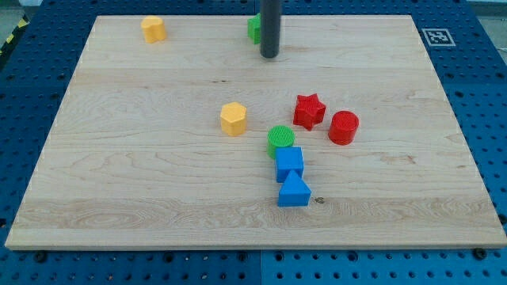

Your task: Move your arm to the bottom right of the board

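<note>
My tip (269, 55) is the lower end of a dark rod that comes down at the view's top centre of the wooden board (158, 190). It stands just right of a green block (253, 28), which the rod partly hides. A yellow block (154, 28) sits at the top left. Near the middle lie a yellow hexagon block (234, 118), a red star (309, 111), a red cylinder (344, 127), a green cylinder (280, 140), a blue cube (289, 164) and a blue triangle (294, 191). The tip is well above this group in the view.
The board rests on a blue perforated table (483, 95). A black and white marker tag (436, 36) sits by the board's top right corner. The green cylinder, blue cube and blue triangle stand in a close line.
</note>
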You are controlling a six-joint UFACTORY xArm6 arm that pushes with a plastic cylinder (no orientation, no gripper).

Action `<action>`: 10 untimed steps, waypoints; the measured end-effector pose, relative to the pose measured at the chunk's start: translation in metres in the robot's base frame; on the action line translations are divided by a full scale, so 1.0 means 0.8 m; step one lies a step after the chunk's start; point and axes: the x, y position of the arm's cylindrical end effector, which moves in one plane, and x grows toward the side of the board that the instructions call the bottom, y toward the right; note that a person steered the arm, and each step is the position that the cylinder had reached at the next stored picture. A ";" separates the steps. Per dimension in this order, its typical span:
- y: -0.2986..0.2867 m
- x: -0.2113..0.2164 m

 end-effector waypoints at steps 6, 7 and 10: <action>0.209 0.201; 0.226 0.241; 0.233 0.322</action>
